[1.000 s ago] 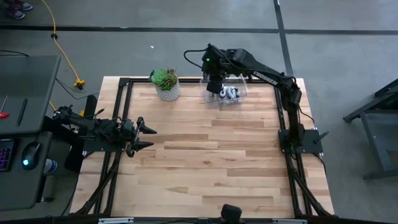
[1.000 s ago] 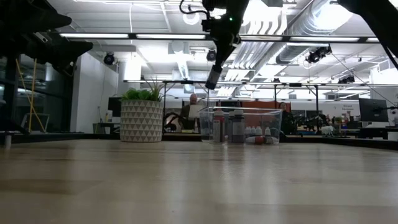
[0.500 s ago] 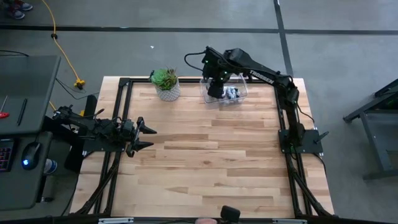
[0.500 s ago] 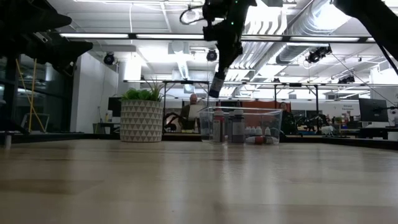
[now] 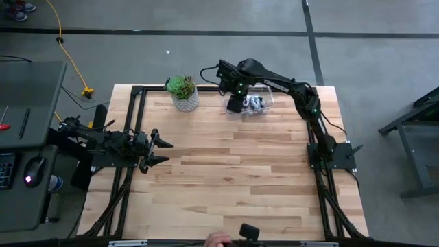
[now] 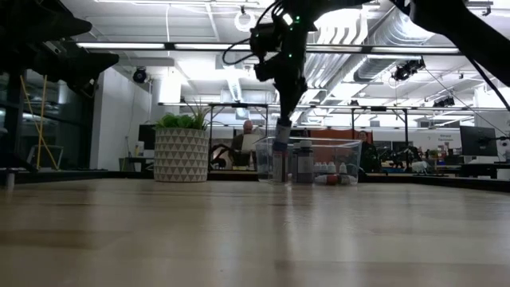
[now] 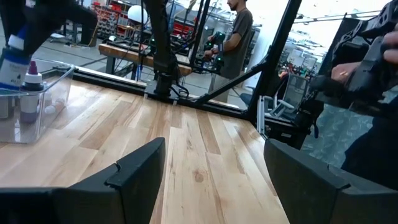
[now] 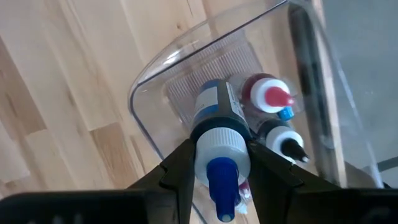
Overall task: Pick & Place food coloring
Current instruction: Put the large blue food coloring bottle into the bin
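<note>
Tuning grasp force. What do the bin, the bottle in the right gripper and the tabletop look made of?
Bin: clear, glossy, probably rigid plastic; the bottles show through its walls.
Bottle in the right gripper: likely plastic, with a blue body, white ribbed collar and blue nozzle.
Tabletop: light wood planks with visible grain and a smooth finish.

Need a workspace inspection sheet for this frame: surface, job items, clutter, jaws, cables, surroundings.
Surface: wooden table, black frame around its edge.
Job's things: blue-tipped food coloring bottle held over the clear bin; more bottles stand inside the bin.
Clutter: potted plant beside the bin.
Grippers: right gripper, jaws shut on the bottle at the bin's corner; left gripper, jaws open, waiting at the table's left edge.
Cables: yellow cable on the floor.
Surroundings: person standing beyond the table; desk with a mouse at left.
</note>
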You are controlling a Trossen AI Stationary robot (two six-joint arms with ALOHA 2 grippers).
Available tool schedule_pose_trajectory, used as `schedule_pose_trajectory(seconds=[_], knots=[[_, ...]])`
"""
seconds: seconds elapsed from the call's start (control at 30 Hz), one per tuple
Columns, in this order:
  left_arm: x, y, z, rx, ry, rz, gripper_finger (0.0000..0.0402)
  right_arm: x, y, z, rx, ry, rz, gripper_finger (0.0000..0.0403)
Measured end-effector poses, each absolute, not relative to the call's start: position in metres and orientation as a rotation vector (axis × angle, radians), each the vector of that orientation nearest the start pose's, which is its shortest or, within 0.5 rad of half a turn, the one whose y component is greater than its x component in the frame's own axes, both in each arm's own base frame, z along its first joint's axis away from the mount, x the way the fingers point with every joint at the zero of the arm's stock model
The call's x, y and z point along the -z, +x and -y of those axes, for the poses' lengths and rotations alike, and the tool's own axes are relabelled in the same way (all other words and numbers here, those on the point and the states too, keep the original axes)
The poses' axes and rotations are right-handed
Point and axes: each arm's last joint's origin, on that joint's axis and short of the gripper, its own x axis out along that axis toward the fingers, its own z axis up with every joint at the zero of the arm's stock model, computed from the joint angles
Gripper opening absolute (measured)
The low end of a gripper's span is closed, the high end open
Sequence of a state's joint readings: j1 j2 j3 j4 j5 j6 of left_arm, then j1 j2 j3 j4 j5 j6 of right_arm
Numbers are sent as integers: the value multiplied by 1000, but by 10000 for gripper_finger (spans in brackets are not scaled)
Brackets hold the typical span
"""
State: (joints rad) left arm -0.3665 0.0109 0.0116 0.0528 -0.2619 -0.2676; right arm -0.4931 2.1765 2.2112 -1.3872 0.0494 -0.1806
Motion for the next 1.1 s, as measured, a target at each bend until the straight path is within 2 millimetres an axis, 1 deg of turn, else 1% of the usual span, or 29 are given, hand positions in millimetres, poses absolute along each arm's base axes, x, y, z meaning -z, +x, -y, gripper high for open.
schedule_pose_trajectory(seconds=[0.2,0.4,0.67,0.83,1.1], knots=[[-172,93,28,111,-284,37,271,-272,388,214,326,172,-1415,117],[-172,93,28,111,-284,37,271,-258,390,221,325,189,-1447,115],[-172,93,28,111,-284,37,271,-241,395,223,271,240,-1479,122],[-172,93,28,111,-284,37,271,-240,395,224,260,215,-1482,120],[-172,93,28,111,-284,37,271,-240,393,228,262,196,-1483,164]])
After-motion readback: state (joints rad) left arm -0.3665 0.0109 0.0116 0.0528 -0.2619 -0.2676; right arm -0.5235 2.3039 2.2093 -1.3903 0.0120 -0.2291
